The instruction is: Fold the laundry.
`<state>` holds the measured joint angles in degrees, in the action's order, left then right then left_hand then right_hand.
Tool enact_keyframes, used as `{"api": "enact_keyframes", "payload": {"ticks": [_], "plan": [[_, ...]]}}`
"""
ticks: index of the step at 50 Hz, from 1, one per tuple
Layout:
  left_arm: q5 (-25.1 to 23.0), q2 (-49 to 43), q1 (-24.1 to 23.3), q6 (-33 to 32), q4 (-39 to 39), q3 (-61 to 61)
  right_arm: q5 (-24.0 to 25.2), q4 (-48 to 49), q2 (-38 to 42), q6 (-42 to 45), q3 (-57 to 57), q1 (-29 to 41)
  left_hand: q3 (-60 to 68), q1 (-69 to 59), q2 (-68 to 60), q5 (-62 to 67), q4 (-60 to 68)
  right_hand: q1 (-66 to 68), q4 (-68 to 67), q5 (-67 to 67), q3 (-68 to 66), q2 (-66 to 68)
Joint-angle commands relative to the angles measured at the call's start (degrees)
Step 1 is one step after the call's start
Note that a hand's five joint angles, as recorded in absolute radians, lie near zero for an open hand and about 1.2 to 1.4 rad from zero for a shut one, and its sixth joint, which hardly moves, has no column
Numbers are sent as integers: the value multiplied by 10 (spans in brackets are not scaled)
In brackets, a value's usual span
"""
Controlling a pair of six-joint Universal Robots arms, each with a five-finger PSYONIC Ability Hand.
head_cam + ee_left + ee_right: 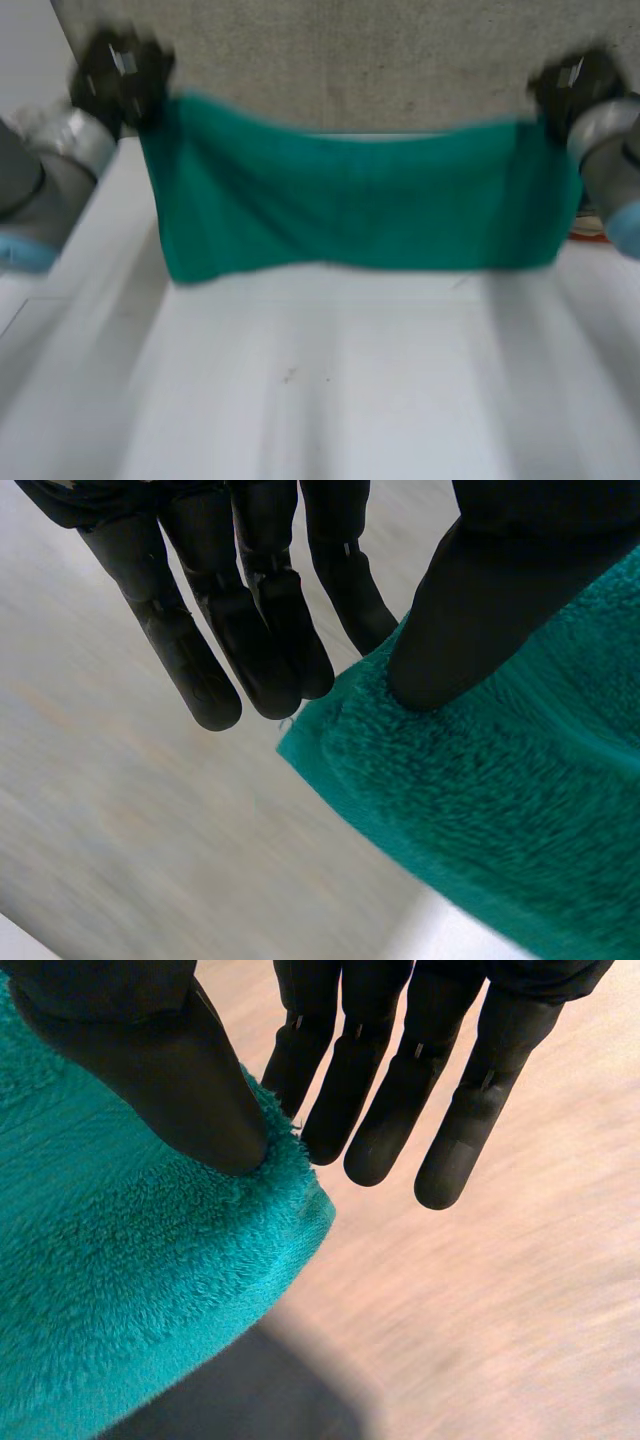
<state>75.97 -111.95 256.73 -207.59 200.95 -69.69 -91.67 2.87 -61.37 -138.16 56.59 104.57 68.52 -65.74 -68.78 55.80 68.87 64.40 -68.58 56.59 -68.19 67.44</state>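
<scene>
Between thumbs (470, 610) and fingers (350, 595), green towel (360, 200).

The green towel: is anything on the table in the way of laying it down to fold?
Nothing visible is. The green terry towel hangs between the left hand and the right hand, each pinching a top corner, and nothing lies on the white table below and in front of it.

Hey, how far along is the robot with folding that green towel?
Done: the green towel is lifted and stretched out wide. In hand: the left robot hand and the right robot hand each pinch an upper corner between thumb and fingers, and the towel hangs over the white table. Left: laying it down and making the folds; no finished fold shows yet.
</scene>
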Motion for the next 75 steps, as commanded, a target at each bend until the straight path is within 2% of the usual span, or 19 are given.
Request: {"api": "enact_keyframes", "payload": {"ticks": [1, 3, 5, 12, 19, 23, 28, 30, 33, 35, 41, 45, 50, 54, 55, 58, 61, 65, 75], "plan": [[55, 0, 10, 139, 172, 95, 1, 297, -19, -77, -4, 0, 115, -143, -112, 142, 111, 156, -114, 134, -118, 126], [72, -1, 17, 162, 210, 93, 1, 327, -18, -76, 2, 1, 115, -143, -112, 142, 111, 156, -114, 134, -118, 126], [79, -3, 19, 166, 211, 84, 7, 334, -13, -76, 6, 5, 115, -143, -112, 142, 111, 156, -114, 134, -118, 126], [78, -3, 18, 165, 136, -8, 10, 319, 15, -78, 44, 13, 115, -143, -112, 142, 111, 156, -114, 134, -118, 126], [64, 0, 14, 163, 122, -167, 62, 270, 37, -76, 132, 13, 115, -143, -112, 142, 111, 156, -114, 134, -118, 126], [38, 3, 12, 160, 121, -261, 92, 201, 48, -71, 207, 8, 115, -143, -112, 142, 111, 156, -114, 134, -118, 126], [5, 9, 13, 108, 110, -353, 99, 130, 38, -41, 279, 6, 115, -143, -112, 142, 111, 156, -114, 134, -118, 126], [0, 28, 15, 61, 89, -396, 99, 89, 30, -13, 308, 5, 115, -143, -112, 142, 111, 156, -114, 134, -118, 126], [1, 83, 21, -18, 17, -450, 91, 35, -5, 26, 335, 5, 115, -143, -112, 142, 111, 156, -114, 134, -118, 126], [1, 109, 27, -54, -32, -470, 89, -37, -54, 79, 367, 3, 115, -143, -112, 142, 111, 156, -114, 134, -118, 126], [-4, 223, 72, -165, -262, -533, 69, -217, -167, 205, 446, -44, 115, -143, -112, 142, 111, 156, -114, 134, -118, 126], [-9, 266, 97, -218, -334, -543, 69, -230, -188, 234, 467, -47, 115, -143, -112, 142, 111, 156, -114, 134, -118, 126], [-20, 274, 105, -244, -295, -527, 70, -188, -176, 226, 461, -41, 115, -143, -112, 142, 111, 156, -114, 134, -118, 126], [-35, 250, 97, -231, -215, -496, 62, -88, -125, 197, 427, -32, 115, -143, -112, 142, 111, 156, -114, 134, -118, 126], [-37, 223, 89, -222, -172, -484, 61, -61, -115, 187, 416, -30, 115, -143, -112, 142, 111, 156, -114, 134, -118, 126], [-36, 177, 64, -199, -111, -457, 54, 14, -68, 146, 380, -12, 115, -143, -112, 142, 111, 156, -114, 134, -118, 126], [-20, 117, 40, -165, -49, -415, 48, 78, -11, 119, 331, 4, 115, -143, -112, 142, 111, 156, -114, 134, -118, 126], [45, 32, 14, -137, 13, -344, 29, 139, 48, 110, 264, 18, 115, -143, -112, 142, 111, 156, -114, 134, -118, 126], [115, -119, -24, -138, 42, -172, 7, 223, 197, 134, 90, 26, 115, -143, -112, 142, 111, 156, -114, 134, -118, 126]]}}
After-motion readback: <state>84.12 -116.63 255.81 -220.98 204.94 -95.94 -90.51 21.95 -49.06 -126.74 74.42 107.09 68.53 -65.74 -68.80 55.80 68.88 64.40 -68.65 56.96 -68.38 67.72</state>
